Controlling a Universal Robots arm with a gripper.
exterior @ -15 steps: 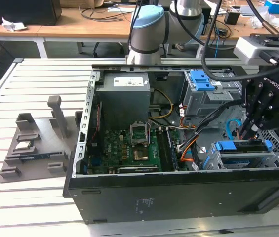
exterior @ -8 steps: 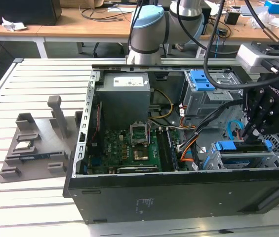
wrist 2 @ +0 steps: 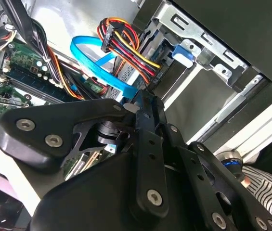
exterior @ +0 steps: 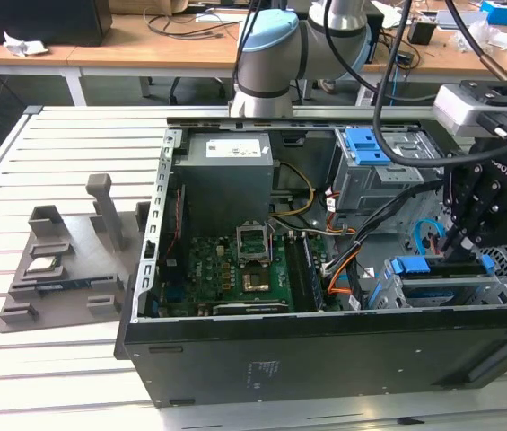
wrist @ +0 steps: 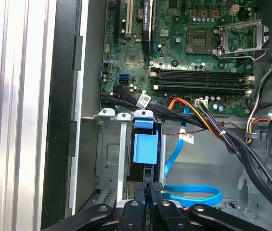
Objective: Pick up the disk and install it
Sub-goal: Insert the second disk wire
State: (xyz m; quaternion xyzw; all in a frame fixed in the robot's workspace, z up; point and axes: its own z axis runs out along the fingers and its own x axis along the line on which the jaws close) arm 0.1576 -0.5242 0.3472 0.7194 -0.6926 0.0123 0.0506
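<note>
Exterior view: The black pincer [exterior: 458, 235] reaches into the open computer case [exterior: 325, 355] on the slatted surface [exterior: 56, 377], at the exterior view's right. Its fingertips are drawn together at the back edge of the disk [exterior: 441, 277], which sits upright in the drive cage, blue carrier bracket showing. A grey fixture [exterior: 60, 260] stands on the surface well apart.
Second wrist view: The pincer's fingers [wrist 2: 148, 144] press together; a blue cable [wrist 2: 99, 67] loops beyond them.
First wrist view: The disk's blue bracket [wrist: 145, 144] stands in the cage slot, just ahead of the closed fingertips [wrist: 156, 188], beside the motherboard [wrist: 193, 53].
</note>
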